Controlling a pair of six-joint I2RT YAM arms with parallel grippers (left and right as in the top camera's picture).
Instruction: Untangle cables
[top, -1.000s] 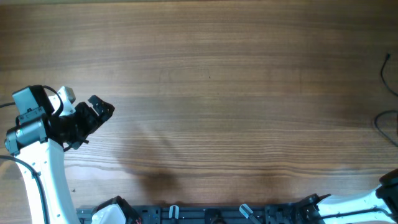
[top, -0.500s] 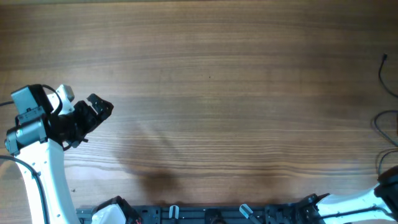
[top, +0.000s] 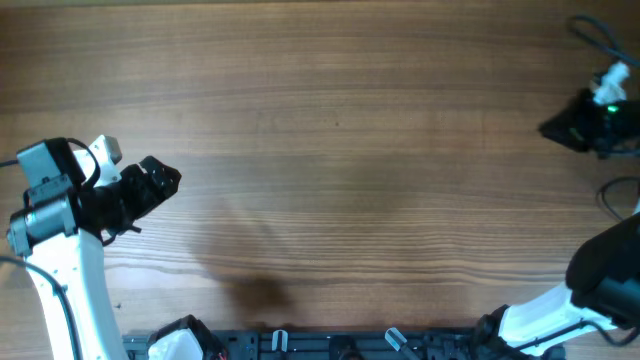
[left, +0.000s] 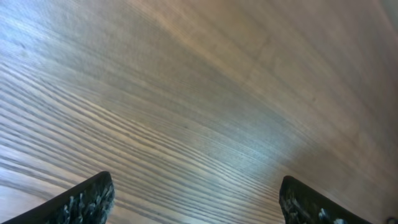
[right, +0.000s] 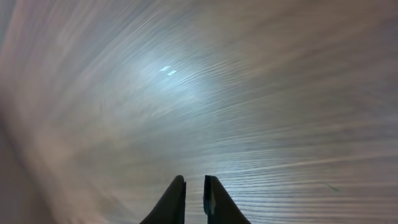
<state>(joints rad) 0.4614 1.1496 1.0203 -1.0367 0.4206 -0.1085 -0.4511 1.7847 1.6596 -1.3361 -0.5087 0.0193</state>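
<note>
Of the cables, a thin dark strand (top: 607, 196) curls on the table at the far right edge; the rest runs out of frame. My right gripper (top: 550, 128) hovers above and behind it, pointing left, apart from the strand. In the blurred right wrist view the right gripper (right: 194, 180) has its jaws almost together, a narrow slit between them and nothing in it. My left gripper (top: 163, 180) sits at the far left. The left wrist view shows the left gripper (left: 199, 202) wide open over bare wood, no cable near it.
A wooden table (top: 340, 150) fills the view. A dark rail with clips (top: 330, 343) runs along the front edge. Another thin dark line (top: 590, 32) loops at the top right corner near the right wrist; I cannot tell whether it belongs to the arm.
The right arm has swung up from the bottom right corner to the far right back, and its jaws have closed. It now covers the strand seen there earlier. The left jaws narrowed slightly.
</note>
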